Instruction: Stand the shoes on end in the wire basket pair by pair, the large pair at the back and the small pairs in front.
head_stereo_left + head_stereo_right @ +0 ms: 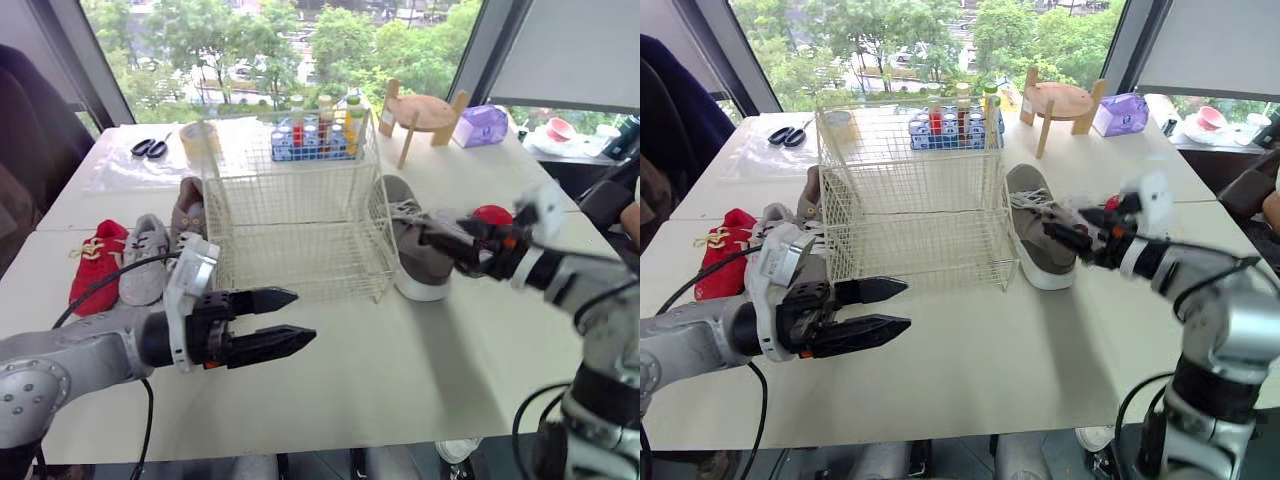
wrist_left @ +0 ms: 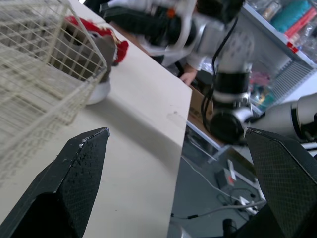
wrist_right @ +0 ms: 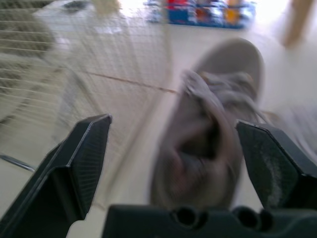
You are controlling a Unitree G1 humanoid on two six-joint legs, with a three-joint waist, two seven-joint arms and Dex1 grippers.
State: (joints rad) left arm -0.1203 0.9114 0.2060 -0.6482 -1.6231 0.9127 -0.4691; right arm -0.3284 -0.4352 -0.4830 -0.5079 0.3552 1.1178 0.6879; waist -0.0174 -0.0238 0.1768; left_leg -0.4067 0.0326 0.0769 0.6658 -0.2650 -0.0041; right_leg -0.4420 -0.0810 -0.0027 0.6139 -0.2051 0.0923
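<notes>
Wire basket (image 1: 300, 215) sits mid-table, toward the far edge, with no shoes in it yet. A large grey shoe (image 1: 412, 255) lies flat on the table (image 1: 400, 380) just beside the basket's right wall, toe toward the far edge. Its mate is likely the brownish shoe on the basket's other side. Right gripper (image 1: 435, 240) is over this shoe's heel end, fingers spread wide either side of the opening and not clamped on anything; can't tell if the fingers touch the upper. Left gripper (image 1: 300, 318) hangs near the table's front edge, in front of the basket's left corner, fingers parted, holding nothing. Small shoes are toward the left edge: red shoe (image 1: 100, 265), small grey-white shoe (image 1: 148, 260) touching it; a large brownish shoe (image 1: 188, 215) is close against the basket's left wall. Behind the basket is a rack of bottles (image 1: 315, 135), with scissors (image 1: 150, 148) at the far left corner and a wooden stand (image 1: 425, 115) at far right. Risks, as I judge them: a grip on the soft collar or laces could let the shoe droop or slip during the lift. Swinging it over the rim could snag wire or shove the light basket into the bottle rack. A shoe stood on end may topple with nothing to lean on. Hard to make out: the red thing (image 1: 492, 215) behind the right gripper, how many small shoes make pairs, and the brownish shoe's far part, screened by the wire.
</notes>
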